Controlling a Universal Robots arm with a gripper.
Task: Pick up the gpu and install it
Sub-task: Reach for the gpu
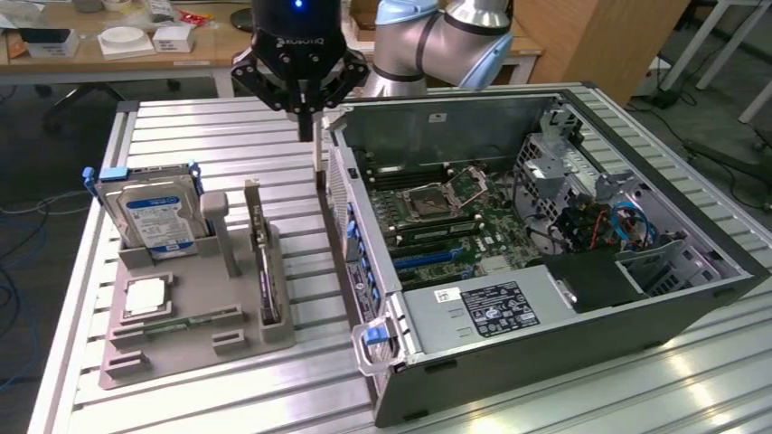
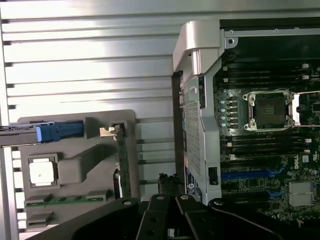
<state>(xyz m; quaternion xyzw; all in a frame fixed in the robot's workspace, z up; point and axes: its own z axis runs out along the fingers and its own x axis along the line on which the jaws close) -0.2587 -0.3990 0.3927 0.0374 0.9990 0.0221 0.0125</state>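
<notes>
While your gripper [image 1: 305, 125] hangs closed, its fingers pressed together with nothing between them, the gpu [image 1: 260, 258] stands on its long edge in a slot of the gray holder [image 1: 181, 348], untouched. In the exterior view, the card lies below the gripper and a little toward the exterior view's left of it, well apart. Farther from the gripper on that same side, the hard drive [image 1: 151, 221] stands upright in its blue-handled caddy, and the processor [image 1: 145, 297] lies flat beyond the card. On the gripper's other side, toward the exterior view's right, the open computer case [image 1: 567, 348] rests on the slatted metal surface [image 1: 217, 136], its motherboard [image 1: 447, 212] exposed. You will find the gripper above the strip of surface between holder and case, close to a corner of the case. In the wrist view the card appears edge-on, its silver bracket [image 2: 106, 131] at one end.
</notes>
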